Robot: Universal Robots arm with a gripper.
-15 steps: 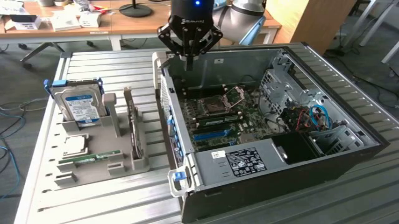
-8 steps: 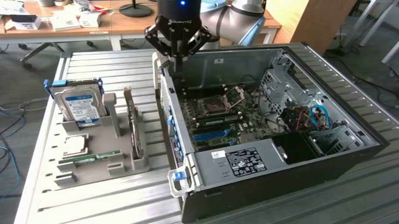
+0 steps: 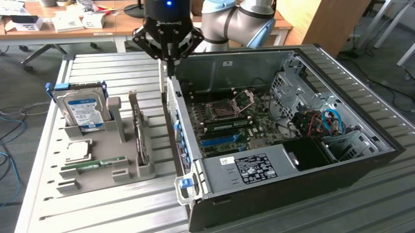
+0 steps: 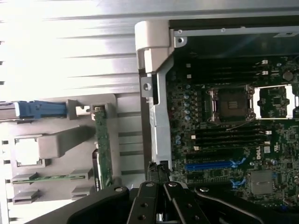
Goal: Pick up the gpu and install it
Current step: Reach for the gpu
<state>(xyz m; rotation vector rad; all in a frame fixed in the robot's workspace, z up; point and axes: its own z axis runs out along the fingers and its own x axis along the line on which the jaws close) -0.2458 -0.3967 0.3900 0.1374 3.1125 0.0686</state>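
The gpu (image 3: 139,130) stands on edge in a slot of the grey holder (image 3: 146,167), towards the exterior view's left of the open computer case (image 3: 363,160). In the wrist view the gpu (image 4: 102,148) shows as a thin green-brown strip. My gripper (image 3: 170,59) hangs above the case's rear wall, higher than the card and a little to its right in the exterior view. Its fingers are shut with nothing between them. In the wrist view, the gripper (image 4: 158,169) sits over the case's metal edge, beside the motherboard (image 4: 224,140) with its blue slot (image 4: 212,164).
The holder also carries a silver hard drive with a blue label (image 3: 81,109), a square processor (image 3: 77,150) and a green RAM stick (image 3: 94,166). The case sits on a slatted metal table (image 3: 97,63). A desk with clutter (image 3: 58,22) stands behind.
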